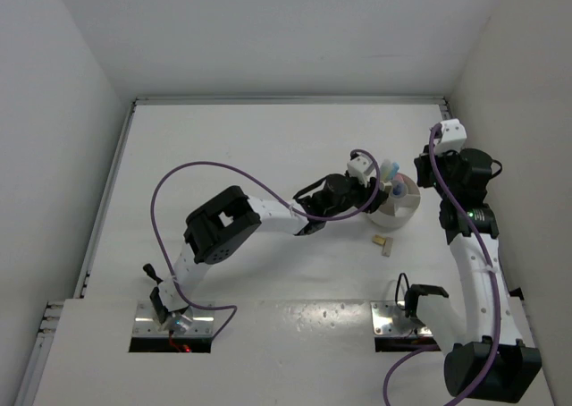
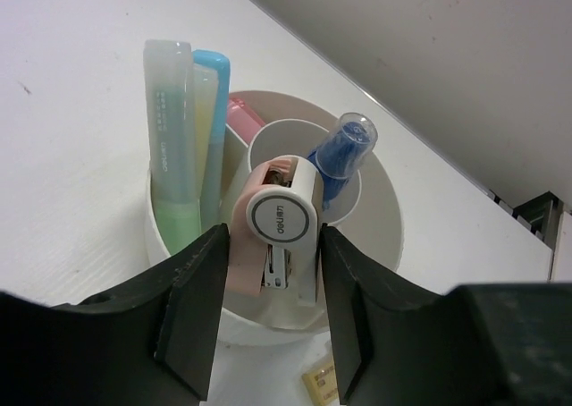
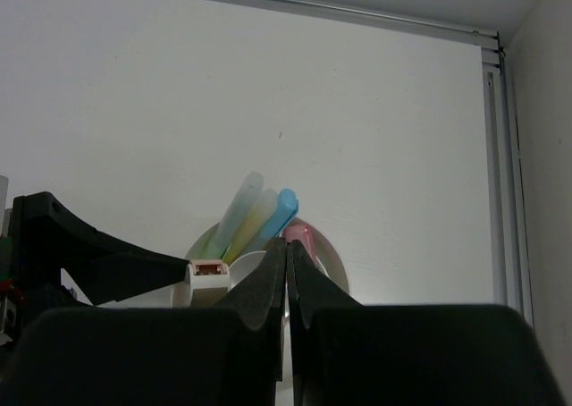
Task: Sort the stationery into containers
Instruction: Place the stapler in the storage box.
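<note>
The round white tub (image 1: 404,211) with inner dividers stands right of centre. In the left wrist view the tub (image 2: 386,211) holds a pale green stick (image 2: 170,93), a yellow stick, a blue stick, a pink stick (image 2: 241,115) and a clear blue-capped bottle (image 2: 345,147). My left gripper (image 2: 273,243) is opening around a small white and pink stapler (image 2: 282,218), inside the tub's near compartment. A small tan block (image 1: 382,242) lies on the table just in front of the tub. My right gripper (image 3: 287,247) is shut and empty, hovering behind the tub (image 3: 332,265).
The white side wall runs close on the right of the tub. A metal rail (image 3: 497,156) runs along the table's right edge. The right arm (image 1: 474,245) stands between the tub and that wall.
</note>
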Robot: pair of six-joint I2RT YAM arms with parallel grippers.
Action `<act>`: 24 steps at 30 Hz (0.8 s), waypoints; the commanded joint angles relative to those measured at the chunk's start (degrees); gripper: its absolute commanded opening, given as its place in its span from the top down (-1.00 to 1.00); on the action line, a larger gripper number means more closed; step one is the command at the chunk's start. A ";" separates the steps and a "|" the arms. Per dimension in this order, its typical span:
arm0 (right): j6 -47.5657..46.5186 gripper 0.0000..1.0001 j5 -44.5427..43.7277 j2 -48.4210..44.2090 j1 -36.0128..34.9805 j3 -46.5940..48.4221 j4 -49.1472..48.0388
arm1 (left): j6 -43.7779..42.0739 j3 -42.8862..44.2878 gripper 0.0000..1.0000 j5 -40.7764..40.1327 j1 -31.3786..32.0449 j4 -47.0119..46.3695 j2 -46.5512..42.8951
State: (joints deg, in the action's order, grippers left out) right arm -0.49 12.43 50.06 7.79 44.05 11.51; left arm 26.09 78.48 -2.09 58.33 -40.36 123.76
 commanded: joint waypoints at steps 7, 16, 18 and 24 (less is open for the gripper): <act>-0.65 1.00 0.76 0.03 0.38 -0.37 -2.37 | -0.95 0.10 -0.07 -0.73 1.09 -2.97 -1.50; -1.18 1.00 1.28 0.03 0.91 -0.37 -2.37 | -0.95 -3.50 0.30 -2.04 1.09 -4.64 -5.98; -1.70 1.00 3.20 0.03 0.91 -0.37 -1.58 | -0.95 -5.26 0.90 -3.52 1.09 -4.64 -11.06; -18.27 0.58 27.69 2.14 0.91 2.26 15.16 | 0.01 -10.87 1.00 -13.89 1.09 4.21 -22.67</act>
State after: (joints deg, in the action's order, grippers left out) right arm -7.46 24.16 50.50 8.58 44.18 15.97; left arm 25.80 69.28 -9.04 58.59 -37.34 109.97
